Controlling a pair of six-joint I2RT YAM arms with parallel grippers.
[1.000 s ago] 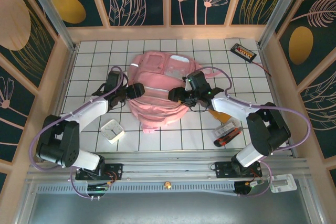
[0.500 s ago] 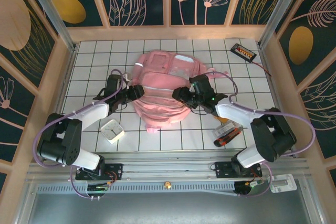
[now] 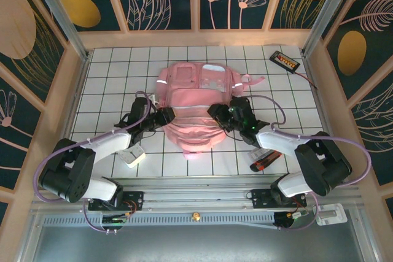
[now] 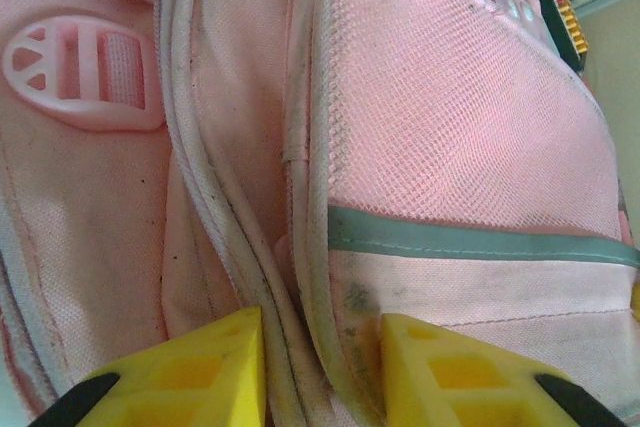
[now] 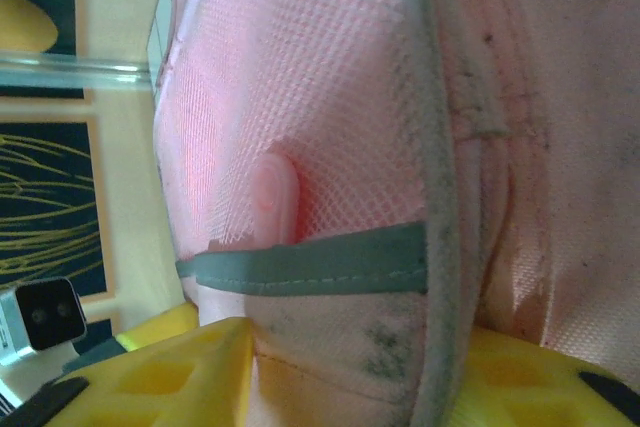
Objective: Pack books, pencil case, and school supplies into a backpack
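On a white-tiled worktop [image 3: 110,65], the pink backpack [image 3: 196,90] lies at the centre, the left gripper [image 3: 167,116] and right gripper [image 3: 216,113] each pinching its side fabric. Such thin holds could slip, letting it sag shut.

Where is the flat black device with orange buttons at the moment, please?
In the top view the black device lies in the far right corner of the table, apart from the pink backpack, to its right.

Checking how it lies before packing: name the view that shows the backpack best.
Top external: the whole backpack shows, flat on the tiled table. The wrist views sit too close: left gives mesh pocket and piping, right gives mesh and a grey strip.
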